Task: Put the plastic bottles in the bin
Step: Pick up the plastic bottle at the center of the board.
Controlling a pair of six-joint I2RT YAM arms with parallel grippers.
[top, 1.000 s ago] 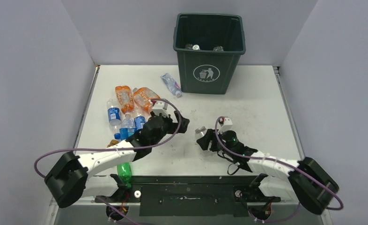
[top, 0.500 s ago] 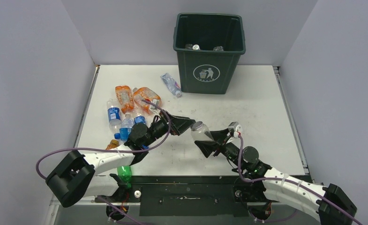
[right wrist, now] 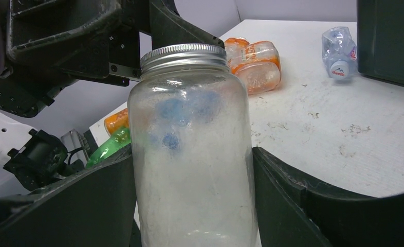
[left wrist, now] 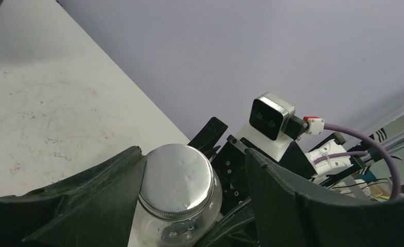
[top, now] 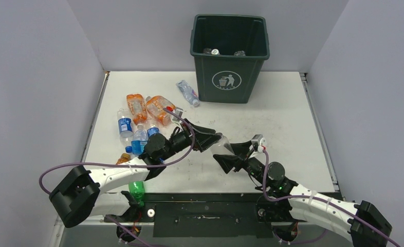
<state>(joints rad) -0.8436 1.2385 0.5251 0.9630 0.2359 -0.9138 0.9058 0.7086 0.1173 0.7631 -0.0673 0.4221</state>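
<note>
A clear jar [top: 220,143] with a metal screw lid [left wrist: 177,175] hangs above the table's middle. My right gripper [top: 231,156] is shut on its body [right wrist: 189,103], a finger on each side. My left gripper [top: 214,139] stands open around the lid: one finger [left wrist: 112,190] touches it, the other [left wrist: 282,190] is apart from it. Plastic bottles [top: 138,126], orange and blue-labelled, lie in a heap at the left. One clear bottle [top: 187,92] lies beside the dark green bin [top: 230,77], which holds a few bottles.
A green bottle [top: 136,188] lies at the near edge by the left arm's base. Grey walls close in the table on the left, right and back. The orange bottles [right wrist: 254,59] lie behind the jar in the right wrist view.
My right gripper has lifted the jar off the table and tipped its lid toward the left arm. My left gripper has moved right, come round the lid, and its jaws have narrowed.
</note>
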